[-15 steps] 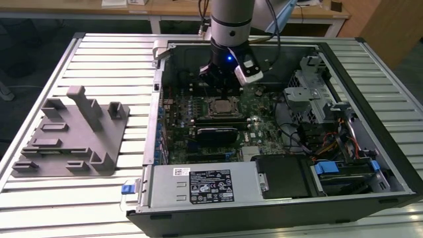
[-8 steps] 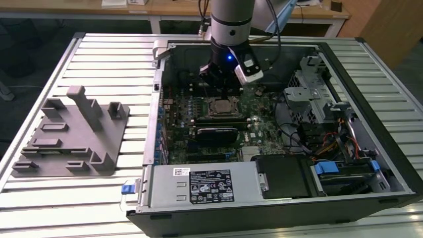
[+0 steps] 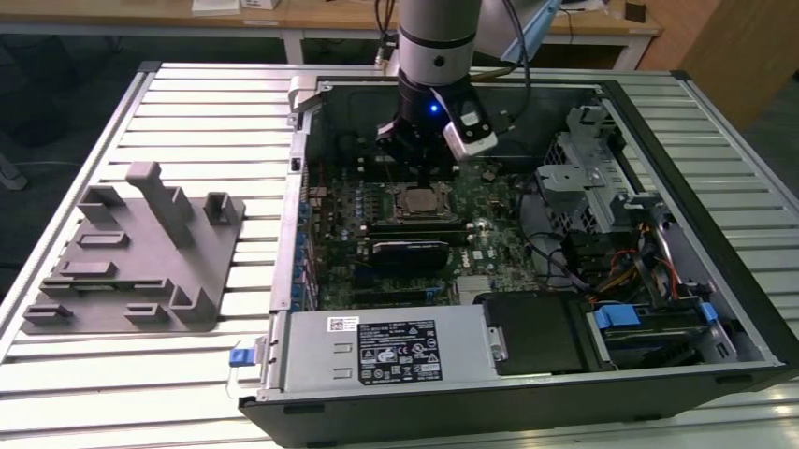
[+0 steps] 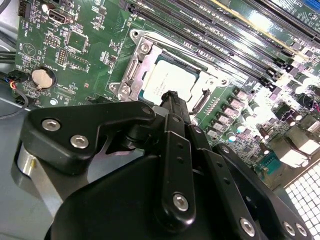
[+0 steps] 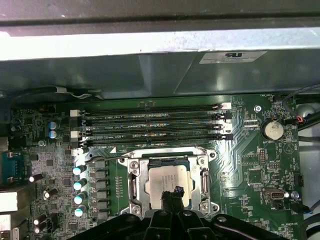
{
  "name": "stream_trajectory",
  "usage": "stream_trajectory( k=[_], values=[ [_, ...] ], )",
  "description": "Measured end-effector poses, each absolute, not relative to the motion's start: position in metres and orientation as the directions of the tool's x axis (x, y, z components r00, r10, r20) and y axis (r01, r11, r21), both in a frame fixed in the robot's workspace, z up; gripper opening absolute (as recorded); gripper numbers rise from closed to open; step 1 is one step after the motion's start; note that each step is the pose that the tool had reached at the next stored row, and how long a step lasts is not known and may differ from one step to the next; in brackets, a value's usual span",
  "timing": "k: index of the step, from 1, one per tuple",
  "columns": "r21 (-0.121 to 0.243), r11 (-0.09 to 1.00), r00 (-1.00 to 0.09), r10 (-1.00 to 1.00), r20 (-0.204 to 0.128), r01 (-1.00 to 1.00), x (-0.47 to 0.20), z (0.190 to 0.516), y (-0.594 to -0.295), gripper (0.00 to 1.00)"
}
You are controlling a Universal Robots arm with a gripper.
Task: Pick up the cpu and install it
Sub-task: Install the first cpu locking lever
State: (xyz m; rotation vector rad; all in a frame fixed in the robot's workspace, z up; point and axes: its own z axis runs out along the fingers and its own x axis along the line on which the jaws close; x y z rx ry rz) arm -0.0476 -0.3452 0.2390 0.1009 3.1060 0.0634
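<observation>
Masking cpu edge (partly): hand

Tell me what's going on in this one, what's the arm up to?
A single robot arm is reaching down into an open computer case lying on a slatted table. Its gripper is over the motherboard's socket, fingertips closed together some way above the cpu. The cpu lies flat inside the socket frame rather than being carried. The tips are not touching it.
</observation>
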Motion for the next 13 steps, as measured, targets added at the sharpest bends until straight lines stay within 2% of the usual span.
stream_trajectory(
  k=[13],
  values=[
    [0.042, 0.997, -0.997, 0.066, -0.034, 0.064, -0.071, 0.239, -0.345, 0.11]
  ],
)
